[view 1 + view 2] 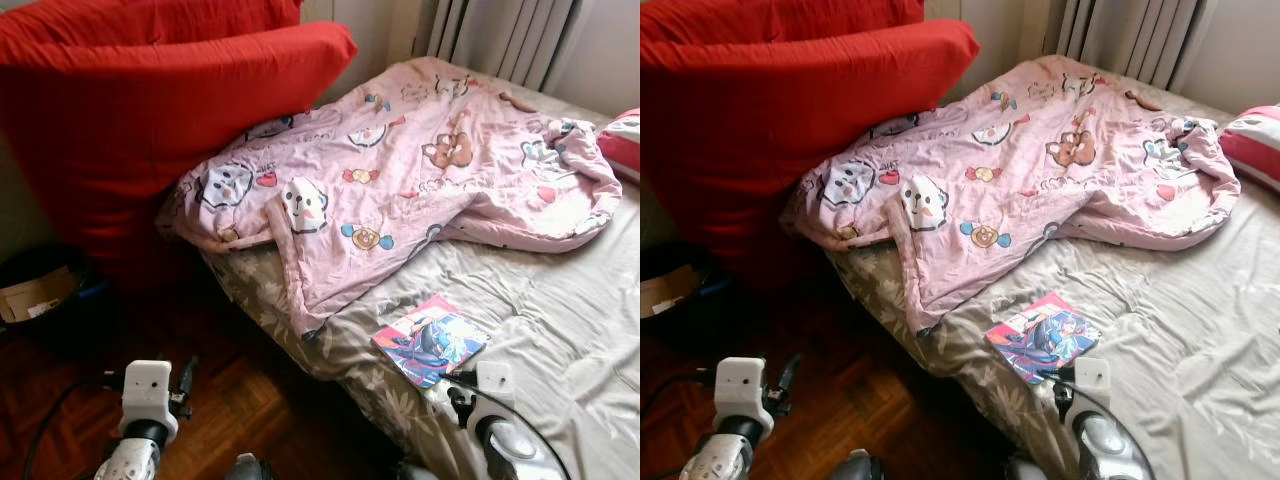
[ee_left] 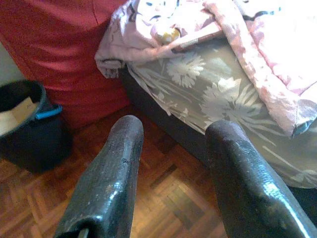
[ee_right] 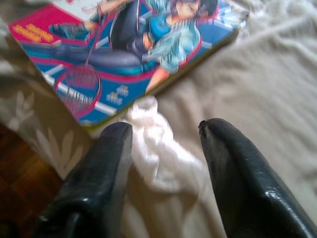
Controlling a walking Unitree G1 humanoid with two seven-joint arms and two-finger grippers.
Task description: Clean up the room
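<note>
**Right gripper over white cloth by the comic book**

Right gripper (image 3: 163,163) fingers apart, straddling a crumpled white cloth (image 3: 158,148), blurred, contact unclear. Comic book (image 1: 430,338) just beyond, near the bed (image 1: 560,330) edge. Left gripper (image 2: 171,173) apart over parquet floor (image 2: 163,208). Pink blanket (image 1: 400,170) overhangs the edge; black bin (image 2: 29,129) cut off.

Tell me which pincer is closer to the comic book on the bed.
Right. The right pincer hovers open just short of the comic book, over the bed sheet. The left pincer is over the wooden floor, beside the bed.

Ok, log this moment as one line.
right claw open, near comic book on bed | left claw open over floor | pink blanket rumpled
</note>
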